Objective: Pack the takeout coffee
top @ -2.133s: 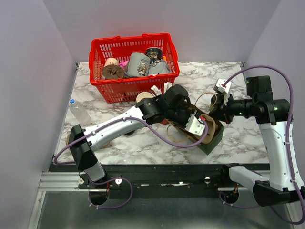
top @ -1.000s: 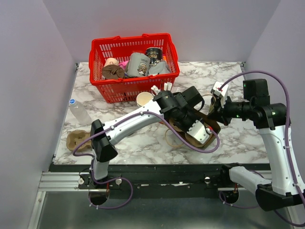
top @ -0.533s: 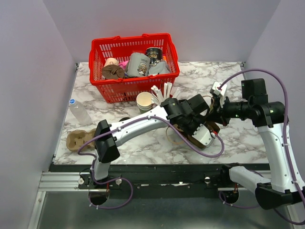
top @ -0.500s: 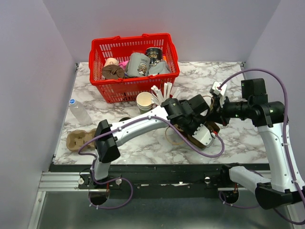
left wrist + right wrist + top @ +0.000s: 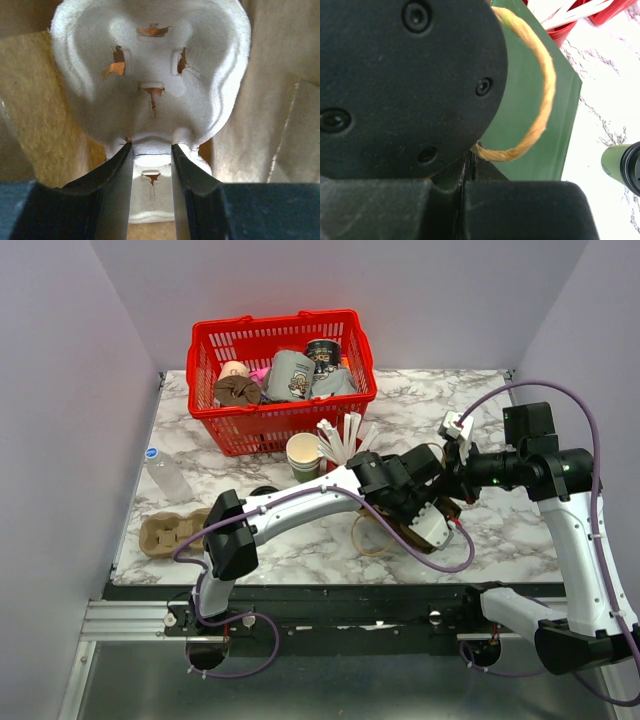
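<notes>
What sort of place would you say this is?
Probably a lab test booth: plain grey walls enclose a marble-look table, a left arm and right arm are bolted at its edge, and a red basket sits behind.

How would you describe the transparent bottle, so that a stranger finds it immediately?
Start at the red basket at the back of the marble table, then go to the table's left edge. There, behind the brown pulp cup carrier, is the bottle. Only it is transparent with a blue cap.
</notes>
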Available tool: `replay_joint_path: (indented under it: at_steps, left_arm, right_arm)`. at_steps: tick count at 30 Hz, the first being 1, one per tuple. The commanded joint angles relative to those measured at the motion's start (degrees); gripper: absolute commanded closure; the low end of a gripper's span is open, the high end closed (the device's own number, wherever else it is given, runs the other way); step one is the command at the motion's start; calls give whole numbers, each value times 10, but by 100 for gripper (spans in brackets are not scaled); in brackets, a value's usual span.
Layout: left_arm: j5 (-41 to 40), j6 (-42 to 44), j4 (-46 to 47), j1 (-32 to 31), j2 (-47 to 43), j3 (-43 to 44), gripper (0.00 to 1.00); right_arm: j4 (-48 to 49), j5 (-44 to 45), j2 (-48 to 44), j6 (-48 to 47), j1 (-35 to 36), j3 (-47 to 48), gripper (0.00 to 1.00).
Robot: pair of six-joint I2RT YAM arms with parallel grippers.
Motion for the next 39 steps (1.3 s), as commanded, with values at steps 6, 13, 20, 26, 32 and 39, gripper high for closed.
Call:
replay_joint_path:
  at_steps: [6,13,20,26,32,39]
  left_arm:
    - [-21,-4,125,-1,-2,-70,100]
    - [-67,-44,152,-7,-13,-90,100]
    - [-74,-89,117,-10,-38,-57,100]
    - [-58,-159,-14,-12,-14,52,100]
    - [-84,-238,-36,-20,-10,75,100]
    - [-59,-257,-43,-22,-11,90,100]
  right_arm:
    - [-35,-65,-17,13,2,-13,99]
    - [-27,-55,-22,28,2,-18,100]
    - [-28,-33,-10,60,3,17,100]
    - [-23,-10,-3,174,2,46,99]
    - [-46,-13,22,284,3,96,99]
    - [-46,51,40,291,2,84,100]
